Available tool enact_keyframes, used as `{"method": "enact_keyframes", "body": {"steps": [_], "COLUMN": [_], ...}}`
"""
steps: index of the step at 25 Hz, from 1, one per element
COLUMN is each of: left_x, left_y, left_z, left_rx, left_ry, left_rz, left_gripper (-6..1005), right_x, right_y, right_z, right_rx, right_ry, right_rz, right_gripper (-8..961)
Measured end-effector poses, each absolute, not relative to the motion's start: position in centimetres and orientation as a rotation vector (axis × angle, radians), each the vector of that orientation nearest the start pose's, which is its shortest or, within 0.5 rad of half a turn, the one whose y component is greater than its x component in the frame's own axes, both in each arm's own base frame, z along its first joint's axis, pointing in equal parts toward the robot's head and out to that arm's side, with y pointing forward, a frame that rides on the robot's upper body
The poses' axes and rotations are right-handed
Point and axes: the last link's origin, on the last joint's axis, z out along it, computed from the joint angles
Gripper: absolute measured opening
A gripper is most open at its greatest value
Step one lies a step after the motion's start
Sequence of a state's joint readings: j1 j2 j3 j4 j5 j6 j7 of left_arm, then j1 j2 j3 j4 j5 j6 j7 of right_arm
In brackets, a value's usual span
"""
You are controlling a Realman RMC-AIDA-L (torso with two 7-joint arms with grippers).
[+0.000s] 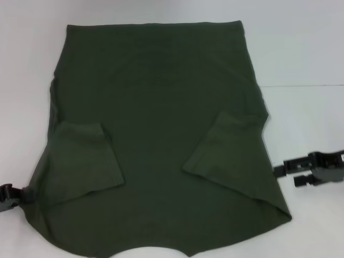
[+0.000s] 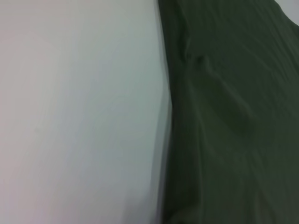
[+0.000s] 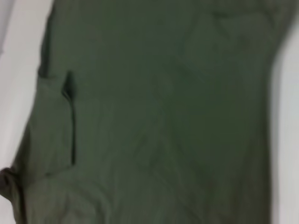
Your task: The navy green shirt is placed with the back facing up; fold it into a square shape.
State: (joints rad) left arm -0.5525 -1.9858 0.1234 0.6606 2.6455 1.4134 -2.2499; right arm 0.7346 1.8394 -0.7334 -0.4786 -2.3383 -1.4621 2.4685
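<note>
The navy green shirt (image 1: 161,123) lies flat on the white table (image 1: 301,48), plain side up, collar toward me. Both short sleeves are folded inward onto the body, one on the left (image 1: 80,161) and one on the right (image 1: 226,145). My left gripper (image 1: 7,196) shows only partly at the picture's left edge, right against the shirt's lower left side. My right gripper (image 1: 293,173) hovers just off the shirt's lower right edge, open, fingers pointing at the cloth and holding nothing. The left wrist view shows the shirt's edge (image 2: 233,116) beside bare table; the right wrist view is filled with shirt (image 3: 163,116).
White tabletop surrounds the shirt at the back and right. A thin seam line (image 1: 306,86) crosses the table on the right. The shirt's collar end runs off the near edge of the head view.
</note>
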Motion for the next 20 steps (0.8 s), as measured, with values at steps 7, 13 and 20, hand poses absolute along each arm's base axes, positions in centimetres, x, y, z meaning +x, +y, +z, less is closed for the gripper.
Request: {"method": "enact_keyframes", "body": {"steps": [7,13,20], "left_x": [-37.8,-37.9,-37.8], "left_y": [31.7,31.6,31.7], "left_z": [6.4,6.2,6.1], "left_rx": [2.47,2.485,2.487], "left_ry": [2.538,2.533,2.529], "left_rz": [0.586,0.582,0.581], "left_gripper": [19,19,20], "right_x": [30.2,30.3,30.2], "right_y": [36.6,36.4,36.4], "right_z": [4.1,3.3,2.6], "right_rx": [-2.217,-2.226,-2.239], "right_ry": [1.98,1.973,1.959], "right_rz": [0.074,0.037,0.017], "right_gripper": [860,857,858]}}
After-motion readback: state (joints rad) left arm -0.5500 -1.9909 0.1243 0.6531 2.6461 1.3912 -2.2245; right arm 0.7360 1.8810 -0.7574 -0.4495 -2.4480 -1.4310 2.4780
